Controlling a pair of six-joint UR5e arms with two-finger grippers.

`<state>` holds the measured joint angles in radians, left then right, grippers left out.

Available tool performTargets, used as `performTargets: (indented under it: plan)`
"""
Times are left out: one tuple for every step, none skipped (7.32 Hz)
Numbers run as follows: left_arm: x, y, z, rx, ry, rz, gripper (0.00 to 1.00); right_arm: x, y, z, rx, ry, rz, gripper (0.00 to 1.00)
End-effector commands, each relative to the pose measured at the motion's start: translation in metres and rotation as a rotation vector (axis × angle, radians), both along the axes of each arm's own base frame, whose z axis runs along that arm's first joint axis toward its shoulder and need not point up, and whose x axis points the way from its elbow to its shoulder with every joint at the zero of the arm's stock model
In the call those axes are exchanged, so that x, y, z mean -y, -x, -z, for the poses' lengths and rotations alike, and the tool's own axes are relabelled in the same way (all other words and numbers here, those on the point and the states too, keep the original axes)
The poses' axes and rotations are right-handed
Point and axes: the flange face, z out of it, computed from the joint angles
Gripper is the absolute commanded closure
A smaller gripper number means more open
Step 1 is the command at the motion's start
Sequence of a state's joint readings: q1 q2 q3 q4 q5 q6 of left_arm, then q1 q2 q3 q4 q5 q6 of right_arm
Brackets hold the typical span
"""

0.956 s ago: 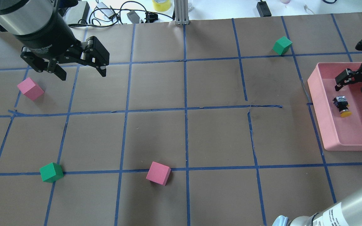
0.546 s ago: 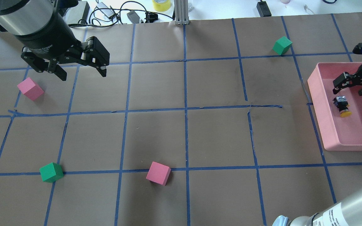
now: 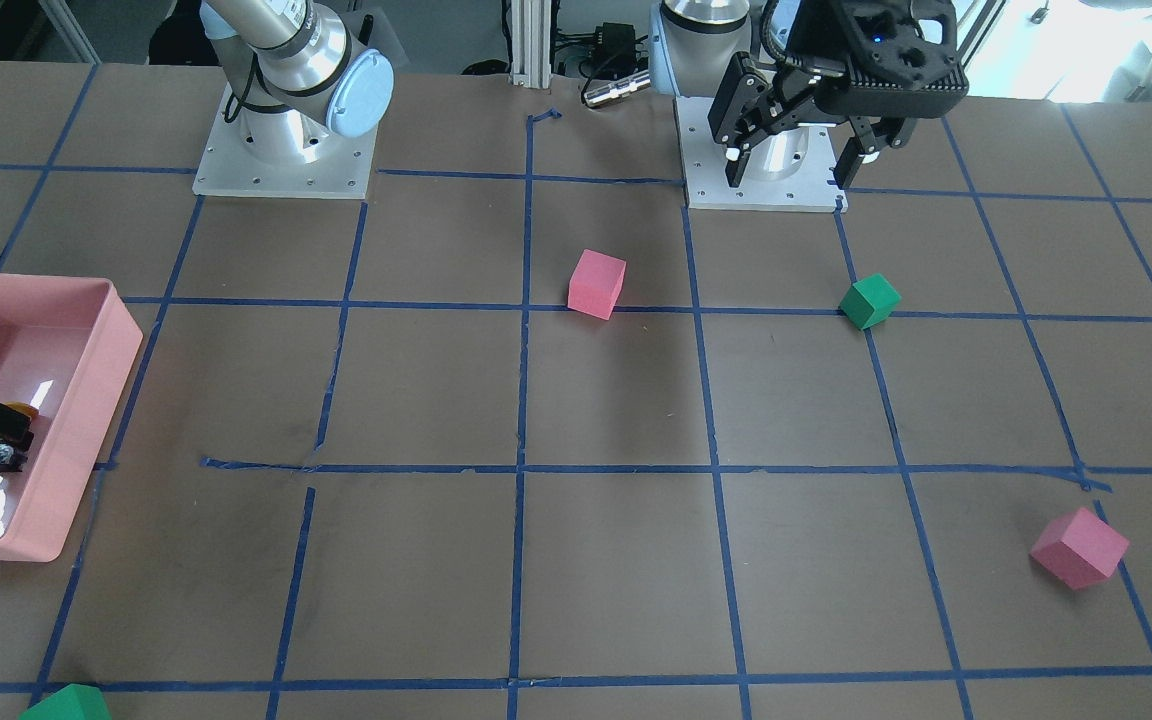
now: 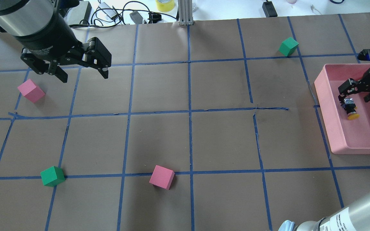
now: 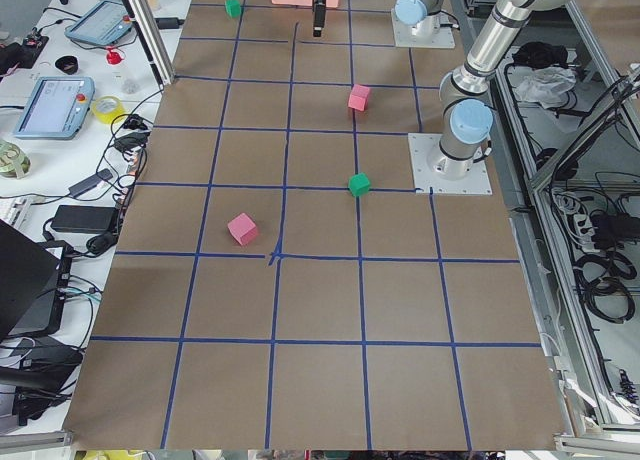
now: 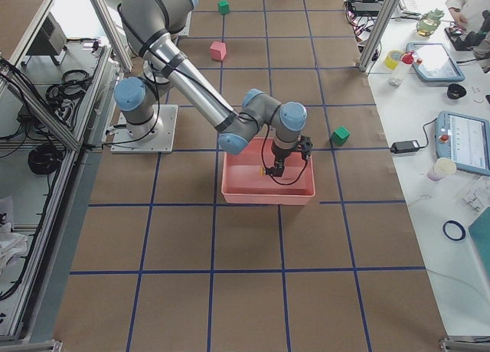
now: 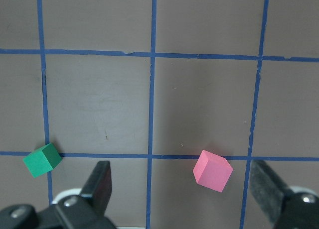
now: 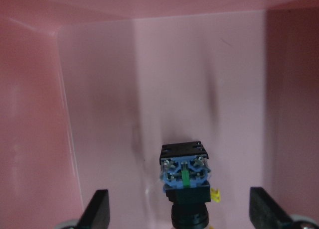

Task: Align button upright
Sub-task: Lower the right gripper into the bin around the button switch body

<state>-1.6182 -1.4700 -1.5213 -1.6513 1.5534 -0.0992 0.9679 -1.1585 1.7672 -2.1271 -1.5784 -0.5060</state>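
Button (image 4: 350,109) lies on its side on the floor of the pink tray (image 4: 324,122), nearer the tray's left wall in the overhead view. Its yellow cap (image 4: 353,116) points toward the robot and its grey base block (image 4: 348,101) points away. It looks small, hard and light. The round cap could make it roll, and the smooth tray floor could let it slide. The flat sides of the base block or the black body look like the best place to pinch it.

The right gripper (image 4: 355,95) hangs just over the base end, wide open, with nothing in it. The left gripper (image 4: 84,76) is well apart from it over the table, also wide open and empty, near a pink cube (image 4: 30,90).

The right wrist view shows the blue and green bottom of the button with its little screws. It sits between the two fingers (image 8: 97,209) with room on both sides. The overhead view misses that, but it shows the whole cap, which the wrist view almost hides.
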Motion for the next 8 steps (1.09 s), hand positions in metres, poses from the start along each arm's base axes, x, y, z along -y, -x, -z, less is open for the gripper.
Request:
performTargets:
  plan:
    - [-0.002, 0.0, -0.003, 0.0, 0.002, 0.0, 0.0, 0.001, 0.001, 0.007, -0.001, -0.002, 0.0, 0.0]
    - [-0.001, 0.0, 0.0, -0.001, -0.002, 0.0, 0.0, 0.002, 0.002, 0.008, -0.003, 0.004, 0.0, 0.0]
    - [0.0, 0.0, 0.002, -0.002, -0.004, 0.0, 0.0, 0.003, 0.002, 0.008, -0.006, 0.006, 0.0, 0.0]
    - [-0.001, 0.001, 0.002, 0.001, -0.004, 0.001, 0.0, 0.003, 0.002, 0.009, -0.007, 0.01, 0.0, 0.0]
    - [-0.001, 0.001, 0.002, 0.001, -0.004, 0.001, 0.0, 0.003, 0.003, 0.009, -0.009, 0.011, 0.0, 0.0]
    - [-0.002, 0.0, 0.001, 0.002, -0.005, 0.001, 0.0, 0.003, 0.002, 0.012, -0.005, 0.006, 0.0, 0.0]
    - [-0.001, 0.001, 0.002, 0.001, -0.005, 0.001, 0.0, 0.0, 0.0, 0.02, -0.003, 0.002, 0.0, 0.0]
    - [-0.003, 0.001, 0.002, 0.001, -0.01, 0.003, 0.0, 0.0, 0.0, 0.021, -0.008, 0.006, 0.0, 0.0]
